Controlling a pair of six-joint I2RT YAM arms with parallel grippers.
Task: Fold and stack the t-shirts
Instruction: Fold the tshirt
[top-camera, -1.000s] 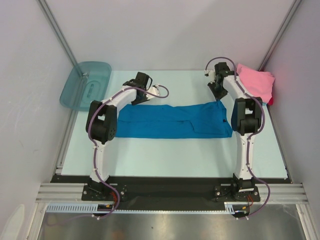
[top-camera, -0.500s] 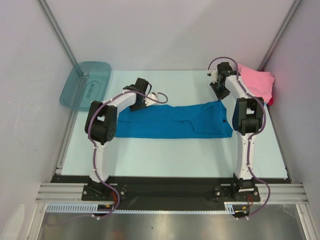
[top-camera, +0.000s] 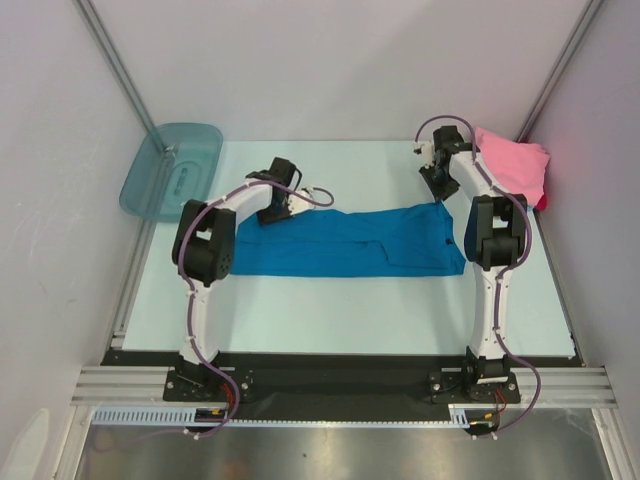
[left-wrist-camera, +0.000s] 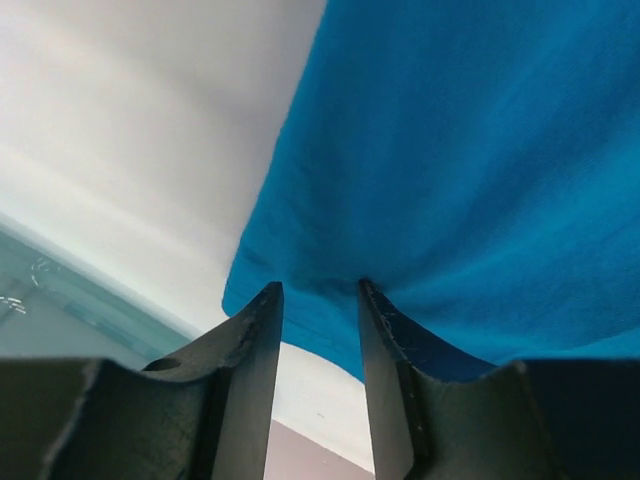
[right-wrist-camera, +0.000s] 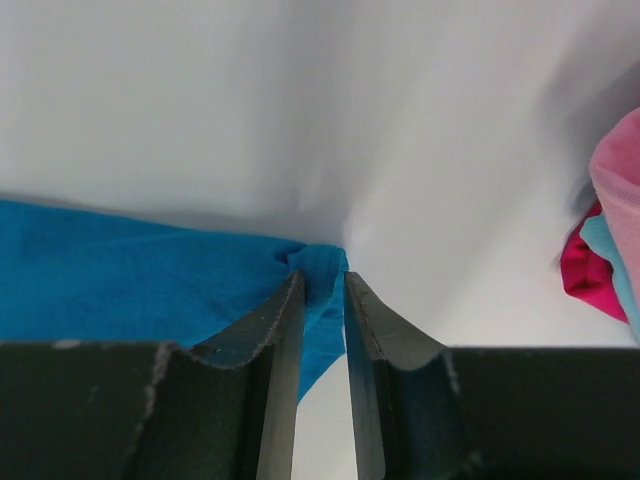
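Blue t-shirt (top-camera: 340, 245) is laid out flat as a long band across the middle of the table (top-camera: 340, 310), between the two arms, already narrowed lengthwise by the look of it. What changed over the last second is that the left gripper (top-camera: 274, 206) came in from just past the far edge and dropped onto the far-left corner of the shirt. The right gripper (top-camera: 437, 190) barely moved and sits at the far-right corner, where the cloth peaks up a little. In the left wrist view the fingers (left-wrist-camera: 255, 340) straddle the shirt's edge and the wrinkles run in to the tips, but the jaws are still open over the cloth. In the right wrist view the jaws are nearly together with a nub of blue corner between them, not yet closed on it. Neither far corner is firmly held yet, but the setup fits the next fold, probably carrying that far edge over or bringing one end across to the other. Risk is a thin pinch on the left slipping once it lifts. Pink t-shirt (top-camera: 512, 165) is bunched at the far right, with red (right-wrist-camera: 585, 270) and light blue (right-wrist-camera: 615, 260) edges under it. That pile looks unfolded, so nothing is stacked yet. Teal tub (top-camera: 172, 170) sits far left, well clear.
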